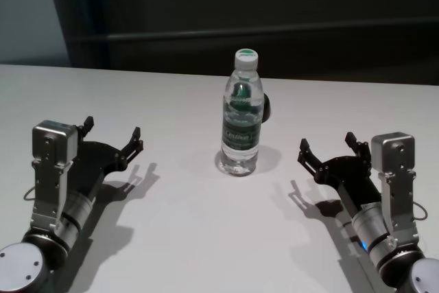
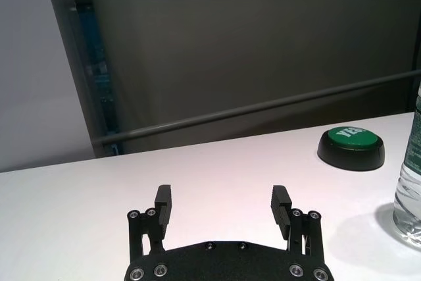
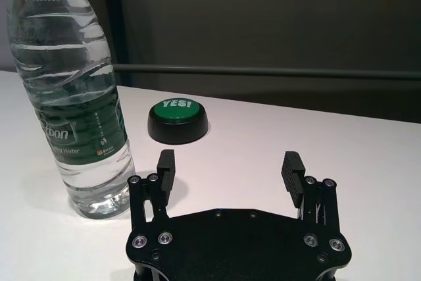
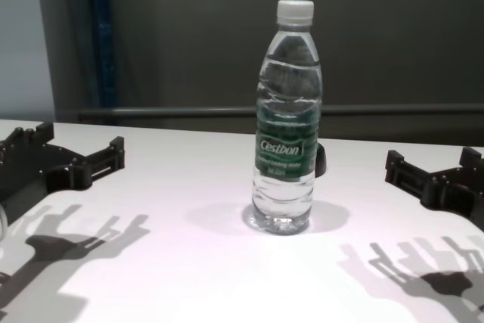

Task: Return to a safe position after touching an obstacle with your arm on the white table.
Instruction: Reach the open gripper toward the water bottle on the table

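A clear plastic bottle (image 1: 241,116) stood upright a little right of centre in the head view, its long axis vertical and its white screw cap (image 1: 246,55) pointing straight up. It was filled nearly to the shoulder with clear water, and a dark green label (image 4: 286,147) reading "Cestbon" wrapped its middle. Its base rested flat on the white worktop (image 1: 199,238), with a faint shadow pooling around it. Just behind the bottle, partly hidden by it in the head and chest views, lay a low black button (image 3: 177,121) with a green top marked "YES!"; in the right wrist view the button showed apart from the bottle, near it on the worktop. The left tool (image 1: 112,136) hung at the lower left of the head view, its two black fingers spread apart with nothing between them, well clear of the bottle. The right tool (image 1: 330,149) sat at the lower right of that view, its fingers likewise spread and holding nothing, also apart from the bottle. Both tools pointed toward the far edge of the worktop, angled slightly inward, and each cast a forked shadow on the white surface below it. The bottle stood between the two tools, farther back than either. A dark wall with a horizontal rail (image 4: 378,110) filled the upper part of the chest view.
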